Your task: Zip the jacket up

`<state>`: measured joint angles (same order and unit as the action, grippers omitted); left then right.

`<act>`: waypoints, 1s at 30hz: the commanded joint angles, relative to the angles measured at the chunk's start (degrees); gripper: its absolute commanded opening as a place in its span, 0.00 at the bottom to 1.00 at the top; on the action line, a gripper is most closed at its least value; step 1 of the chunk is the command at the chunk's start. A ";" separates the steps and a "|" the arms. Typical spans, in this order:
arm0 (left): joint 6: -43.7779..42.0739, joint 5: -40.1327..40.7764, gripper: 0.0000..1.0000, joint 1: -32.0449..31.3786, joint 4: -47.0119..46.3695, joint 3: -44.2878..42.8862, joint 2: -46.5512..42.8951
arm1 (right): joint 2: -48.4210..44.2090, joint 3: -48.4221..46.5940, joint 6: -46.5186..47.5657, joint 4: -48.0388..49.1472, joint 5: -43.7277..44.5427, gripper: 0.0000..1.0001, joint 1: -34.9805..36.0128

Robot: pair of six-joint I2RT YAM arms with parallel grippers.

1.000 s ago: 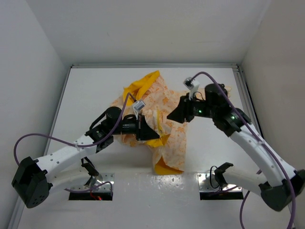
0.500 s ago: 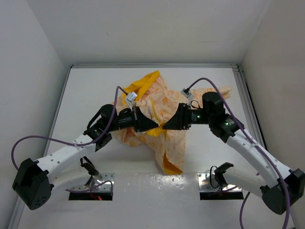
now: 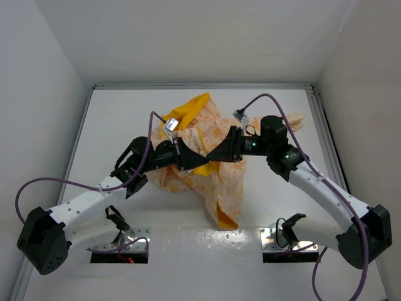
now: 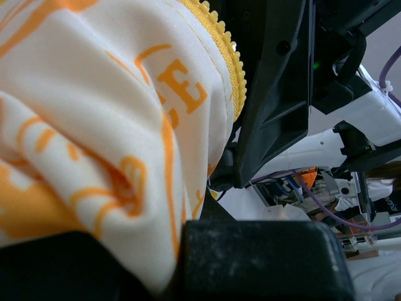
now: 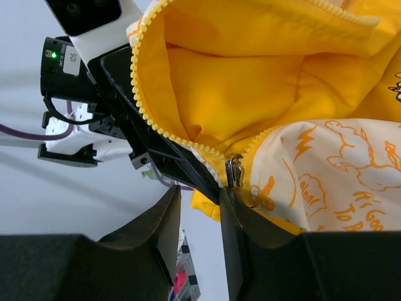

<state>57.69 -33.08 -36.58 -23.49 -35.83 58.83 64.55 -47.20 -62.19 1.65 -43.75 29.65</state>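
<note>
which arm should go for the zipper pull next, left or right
Right. The zipper pull sits just past the fingertips of the right hand, which is open and empty. The left hand is clamped on the jacket edge beside it, so it probably serves as the anchor.

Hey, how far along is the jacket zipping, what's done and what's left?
Done: the slider sits where both tooth rows meet. In hand: the left claw pinches jacket fabric beside it, while the right claw, open, is at the slider without gripping it. Left: the teeth above gape apart over the yellow lining, so the whole pull looks undone.
</note>
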 commanded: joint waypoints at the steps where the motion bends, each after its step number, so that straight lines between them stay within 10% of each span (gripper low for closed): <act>1: 0.67 0.21 0.00 0.63 -4.46 -1.61 -0.81 | 0.40 0.44 -1.79 4.15 -0.37 0.32 -0.55; 17: 1.19 0.21 0.00 1.16 -5.61 -2.13 -1.35 | -2.94 1.67 0.67 -4.81 -1.43 0.32 -2.75; 30: 0.58 -2.08 0.00 1.16 -4.55 -1.61 -1.35 | 0.83 0.88 -3.46 5.99 -1.08 0.32 -6.44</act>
<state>58.52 -33.45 -35.92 -24.56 -35.83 58.81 64.66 -45.04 -63.72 1.41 -44.27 23.99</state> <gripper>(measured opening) 0.044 0.318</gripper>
